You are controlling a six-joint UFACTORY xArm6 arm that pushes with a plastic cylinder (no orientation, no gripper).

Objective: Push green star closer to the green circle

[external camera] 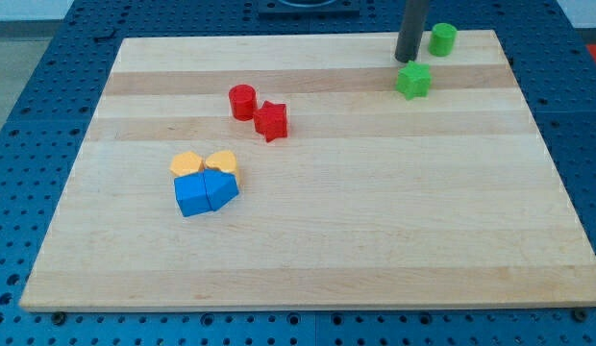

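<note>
The green star (413,81) lies near the view's top right of the wooden board (375,221). The green circle (442,38) stands up and to the right of it, near the board's top edge, with a small gap between them. My tip (408,60) is the lower end of the dark rod, just above the star's upper left and to the left of the green circle. It looks very close to the star; I cannot tell whether it touches.
A red circle (242,101) and a red star (271,120) sit together left of centre. Two yellow blocks (204,163) rest against two blue blocks (204,192) further left and lower. Blue perforated table surrounds the board.
</note>
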